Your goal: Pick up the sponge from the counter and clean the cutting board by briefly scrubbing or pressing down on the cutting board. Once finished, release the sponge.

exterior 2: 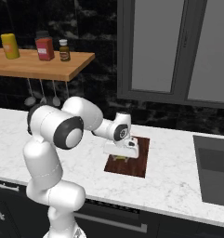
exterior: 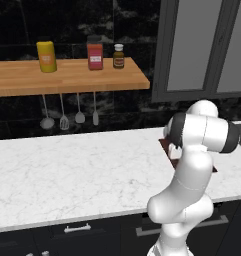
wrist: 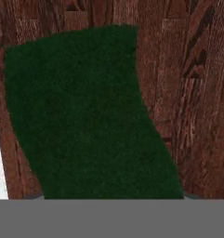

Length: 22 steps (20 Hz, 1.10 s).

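Note:
The sponge (wrist: 85,116) shows its dark green top close up in the hand view, lying over the reddish-brown cutting board (wrist: 197,93). From the right base view, my gripper (exterior 2: 121,157) points down at the cutting board (exterior 2: 137,165) with the yellow-green sponge (exterior 2: 120,158) between its fingers, low on the board's left half. The jaws look shut on the sponge. In the left base view the arm hides most of the cutting board (exterior: 168,147), which lies on the white marble counter (exterior: 67,170).
A wooden shelf (exterior: 67,77) with a yellow canister (exterior: 46,56), a red jar (exterior: 95,54) and a small bottle (exterior: 118,56) hangs above the counter, utensils (exterior: 64,120) beneath it. A dark recessed panel (exterior 2: 214,174) sits in the counter to the right. A grey wall cabinet hangs behind.

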{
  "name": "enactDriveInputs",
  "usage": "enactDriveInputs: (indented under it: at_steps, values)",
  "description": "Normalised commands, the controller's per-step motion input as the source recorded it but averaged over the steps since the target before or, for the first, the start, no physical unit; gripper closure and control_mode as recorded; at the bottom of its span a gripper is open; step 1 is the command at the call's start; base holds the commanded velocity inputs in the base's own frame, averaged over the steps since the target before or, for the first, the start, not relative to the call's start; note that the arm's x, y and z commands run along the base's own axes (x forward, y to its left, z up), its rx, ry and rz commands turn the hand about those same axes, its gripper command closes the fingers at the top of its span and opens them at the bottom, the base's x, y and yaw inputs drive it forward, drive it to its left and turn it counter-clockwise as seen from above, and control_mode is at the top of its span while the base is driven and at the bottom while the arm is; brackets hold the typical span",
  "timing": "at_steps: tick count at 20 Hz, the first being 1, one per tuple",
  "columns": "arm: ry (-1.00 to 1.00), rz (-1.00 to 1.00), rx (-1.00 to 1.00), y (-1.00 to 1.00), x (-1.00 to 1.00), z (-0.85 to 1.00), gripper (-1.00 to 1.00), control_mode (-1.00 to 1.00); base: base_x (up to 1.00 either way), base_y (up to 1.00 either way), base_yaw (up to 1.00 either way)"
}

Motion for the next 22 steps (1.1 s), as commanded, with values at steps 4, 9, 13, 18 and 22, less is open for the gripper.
enactDriveInputs:
  at_steps: [4,9,13,18,22]
  values:
    - [0.0,0.0,0.0,-0.01,0.76,0.0,1.0,-1.0,0.0,0.0,0.0]
    - [0.01,0.0,0.0,-0.1,0.53,-0.02,1.0,-1.0,0.0,0.0,0.0]
    - [0.0,0.0,0.01,-0.11,0.02,-0.14,1.0,-1.0,0.0,0.0,0.0]
    - [0.03,0.0,0.0,0.0,-0.4,-0.26,1.0,-1.0,0.0,0.0,0.0]
    - [0.07,0.0,0.0,0.0,-0.81,-0.3,1.0,-1.0,0.0,0.0,0.0]
